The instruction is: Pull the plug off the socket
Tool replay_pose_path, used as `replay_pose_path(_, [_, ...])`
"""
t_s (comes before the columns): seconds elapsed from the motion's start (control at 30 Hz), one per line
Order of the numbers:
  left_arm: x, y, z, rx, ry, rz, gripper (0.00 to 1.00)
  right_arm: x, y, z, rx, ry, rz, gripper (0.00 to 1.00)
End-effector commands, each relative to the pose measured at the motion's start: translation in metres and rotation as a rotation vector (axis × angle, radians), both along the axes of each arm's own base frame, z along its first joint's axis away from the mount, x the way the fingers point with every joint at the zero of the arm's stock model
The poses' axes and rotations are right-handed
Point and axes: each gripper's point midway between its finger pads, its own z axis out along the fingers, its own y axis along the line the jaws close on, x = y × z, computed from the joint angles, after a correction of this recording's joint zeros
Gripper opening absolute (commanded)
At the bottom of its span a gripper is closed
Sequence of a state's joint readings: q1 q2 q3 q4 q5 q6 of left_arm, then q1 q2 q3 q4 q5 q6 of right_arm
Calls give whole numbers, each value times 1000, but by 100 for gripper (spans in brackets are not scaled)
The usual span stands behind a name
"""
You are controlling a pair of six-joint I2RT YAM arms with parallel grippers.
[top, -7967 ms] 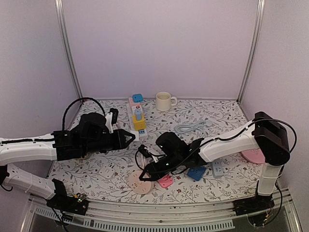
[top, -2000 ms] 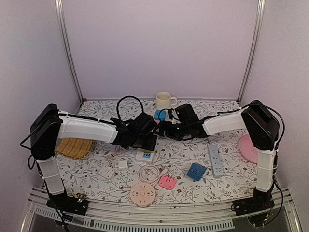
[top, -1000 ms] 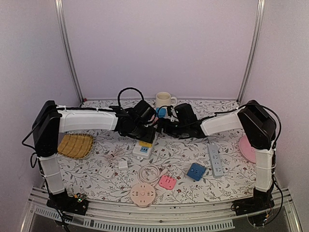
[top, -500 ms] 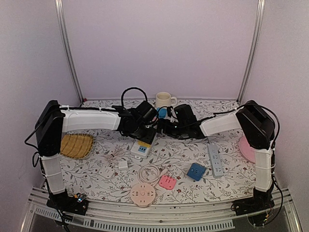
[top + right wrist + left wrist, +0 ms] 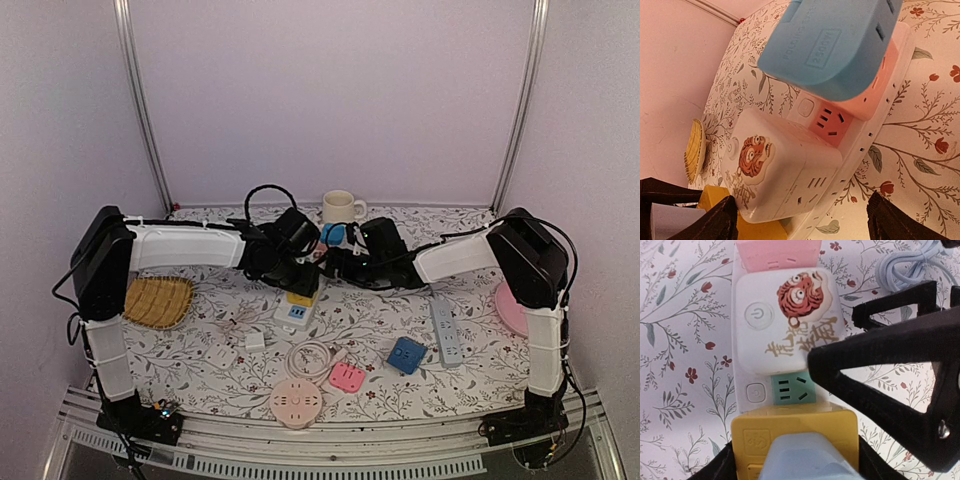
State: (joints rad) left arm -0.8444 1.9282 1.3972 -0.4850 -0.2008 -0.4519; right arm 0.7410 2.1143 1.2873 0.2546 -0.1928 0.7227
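Observation:
A white power strip lies mid-table and carries a blue cube plug, a white tiger-print cube and a yellow plug with a pale blue plug on top. My left gripper is shut on the yellow plug, with a black finger pressed to each of its sides. Pink and green sockets are bare. My right gripper stands open, straddling the strip at the tiger cube. One of its fingers reaches the strip's edge by the green socket.
A cream mug stands behind the strip and a woven yellow mat lies at left. In front lie a coiled white cable, a round pink socket, small pink and blue sockets and a grey strip. At right sits a pink plate.
Both arms hold nearly the same pose over the strip. The strip's near end has shifted only slightly.

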Motion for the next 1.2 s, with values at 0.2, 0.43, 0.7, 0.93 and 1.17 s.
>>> replay_pose_path(0.2, [2,-26,72,-162,-169,-33,40,-17,-38,-75,-185,158,-53,90])
replay_pose_path(0.43, [-8,-32,77,-103,-239,-47,40,-19,-37,-76,-181,163,-51,89])
replay_pose_path(0.7, [-9,-23,80,-102,-202,-15,40,-18,-32,-45,-128,123,-28,90])
replay_pose_path(0.93, [-13,-23,107,-234,-185,-46,40,-17,-24,-14,-76,81,0,90])
replay_pose_path(1.17, [-17,-17,122,-301,-181,-44,40,-21,-31,21,-41,29,-7,90])
